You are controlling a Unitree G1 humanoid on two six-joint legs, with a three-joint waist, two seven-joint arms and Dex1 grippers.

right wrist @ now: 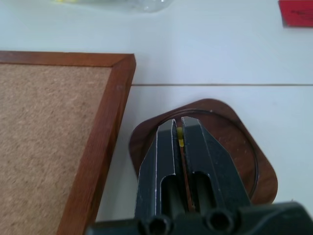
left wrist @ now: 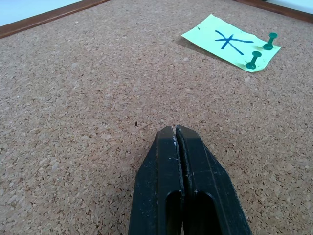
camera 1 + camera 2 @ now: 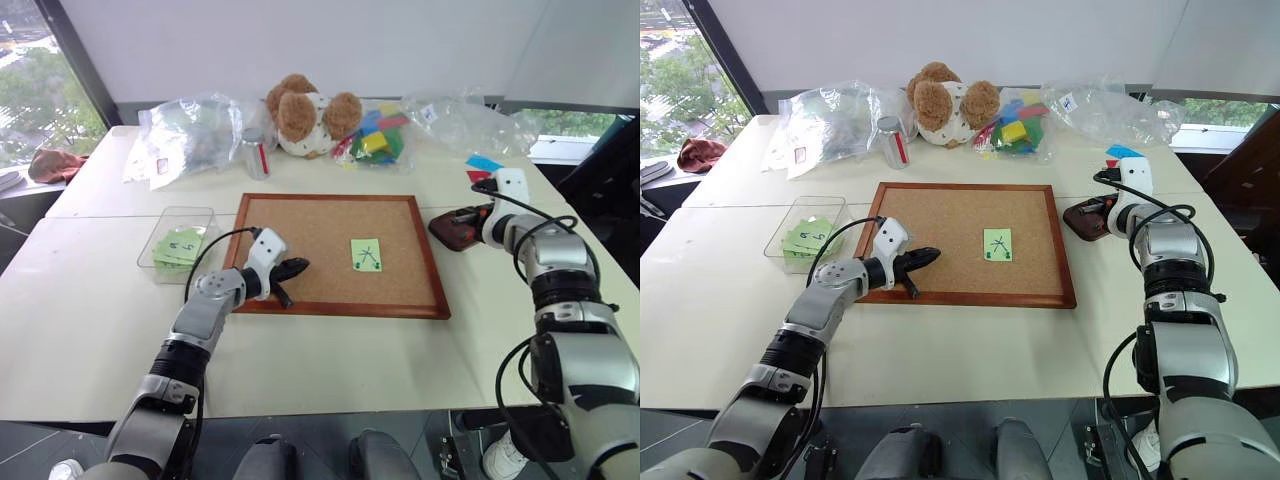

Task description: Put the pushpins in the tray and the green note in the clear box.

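Rough matt cork board (image 3: 320, 245) in smooth reddish wood frame. Thin pale-green paper note (image 2: 230, 42), glossy green plastic pins (image 2: 253, 59). Dark polished wood tray (image 1: 244, 156). Clear plastic box (image 3: 170, 222). Smooth matt table (image 3: 330, 360). Far: crinkled plastic bags (image 3: 190, 135).

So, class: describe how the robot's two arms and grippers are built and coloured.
Both arms are silver-grey metal segments joined by black joints, with loose black cables looping beside the forearms. Each wrist carries a white housing. The left gripper and right gripper each have two matte black, tapering fingers.
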